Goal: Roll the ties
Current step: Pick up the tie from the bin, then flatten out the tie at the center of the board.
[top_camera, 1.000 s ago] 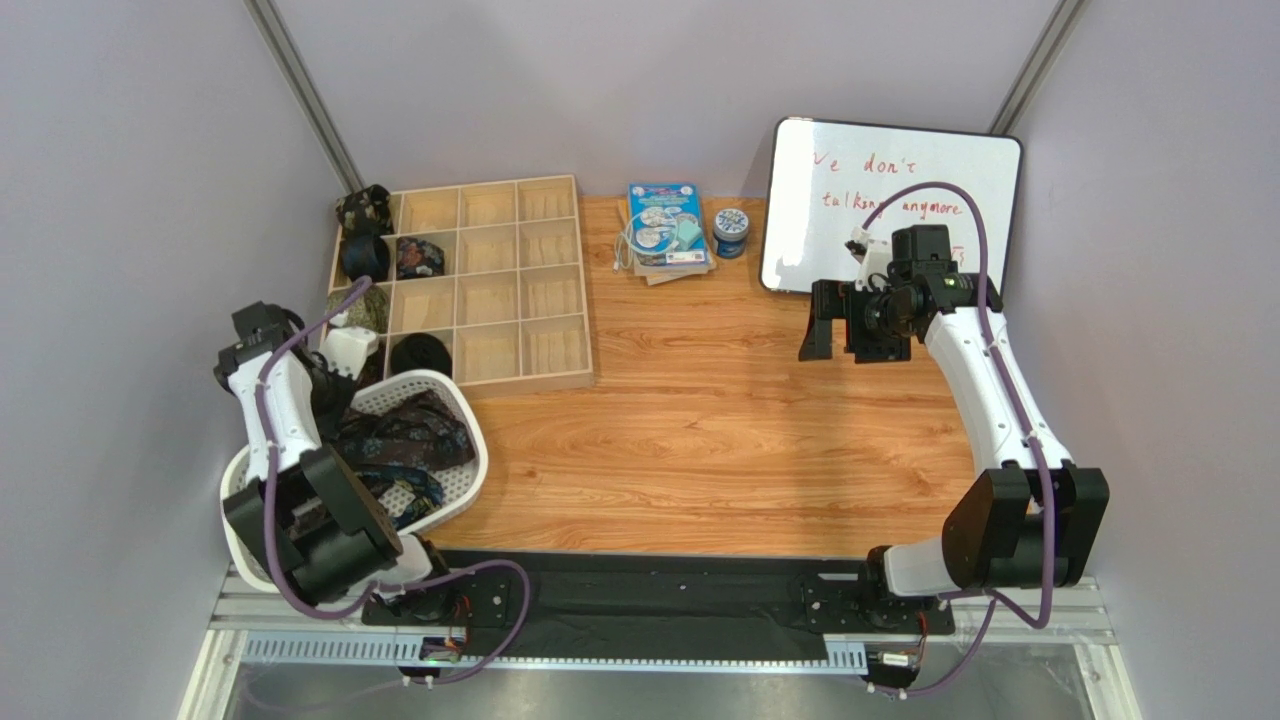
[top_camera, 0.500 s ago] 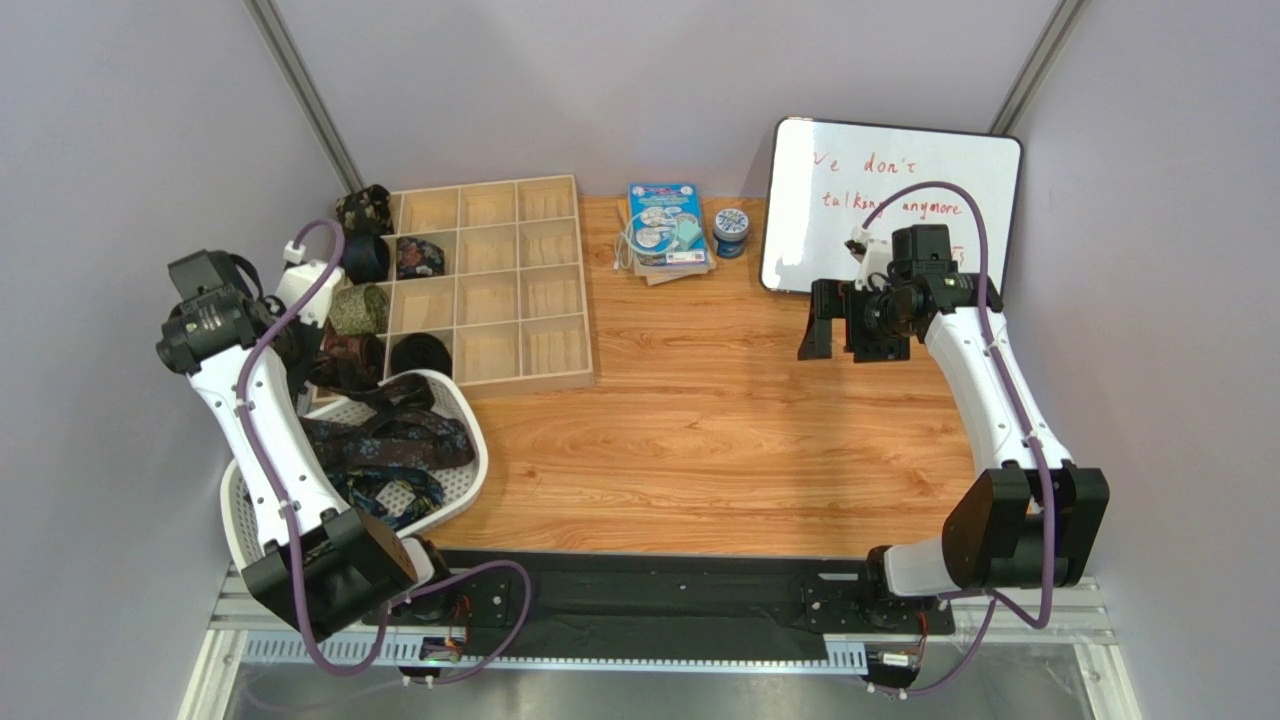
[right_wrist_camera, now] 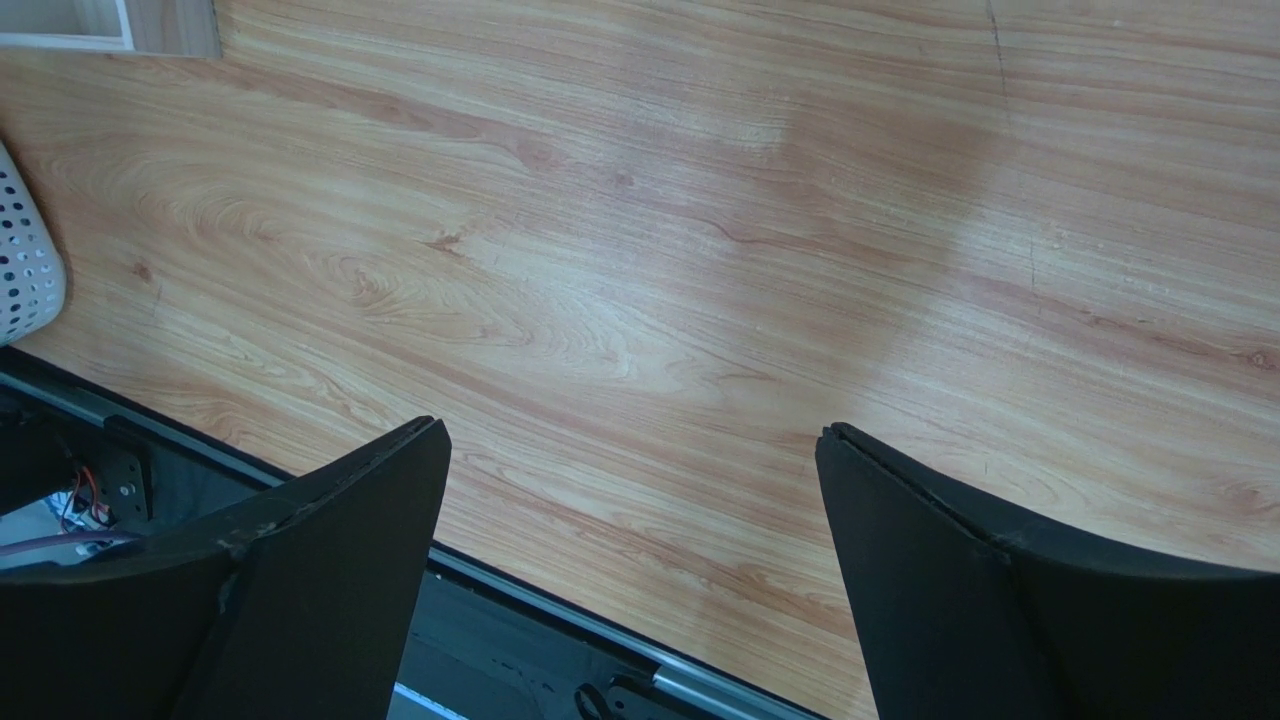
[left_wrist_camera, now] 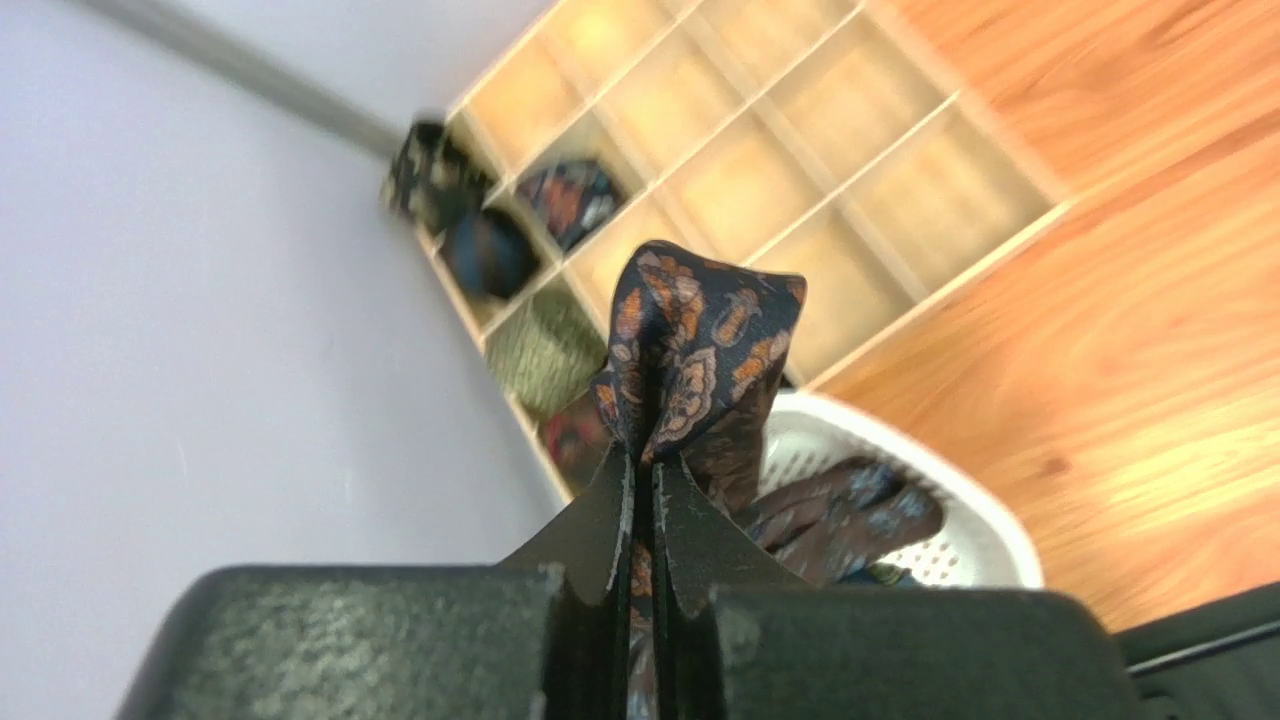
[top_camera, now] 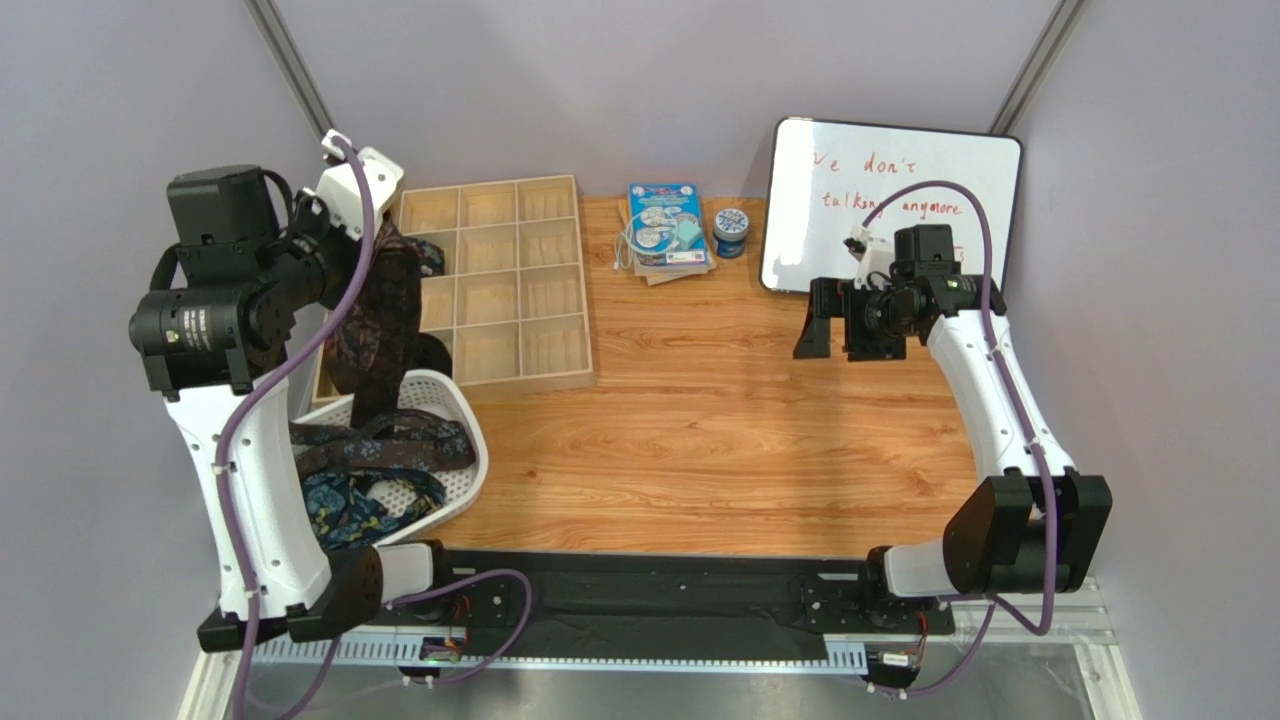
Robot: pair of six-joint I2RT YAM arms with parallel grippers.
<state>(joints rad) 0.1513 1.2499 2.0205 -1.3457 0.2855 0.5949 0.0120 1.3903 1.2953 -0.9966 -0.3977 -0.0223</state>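
Note:
My left gripper (top_camera: 394, 252) is raised high over the table's left side and is shut on a dark brown-maroon paisley tie (top_camera: 376, 330). The tie hangs from it down into the white mesh basket (top_camera: 469, 435). In the left wrist view the jaws (left_wrist_camera: 643, 459) pinch a fold of that tie (left_wrist_camera: 703, 333). Other loose ties (top_camera: 394, 444) lie in the basket, one of them navy-teal (top_camera: 349, 504). Rolled ties (left_wrist_camera: 544, 342) sit in the left cells of the wooden box. My right gripper (top_camera: 846, 323) (right_wrist_camera: 631, 438) is open and empty above the bare wood on the right.
A wooden compartment box (top_camera: 511, 285) stands at the back left, beside the basket. A booklet (top_camera: 666, 225) and a small round tin (top_camera: 730, 228) lie at the back middle. A whiteboard (top_camera: 887, 188) leans at the back right. The black base rail (top_camera: 646, 593) runs along the near edge.
My left arm has risen from the basket up and back, drawing the brown-maroon tie up out of it. The right arm has hardly moved.

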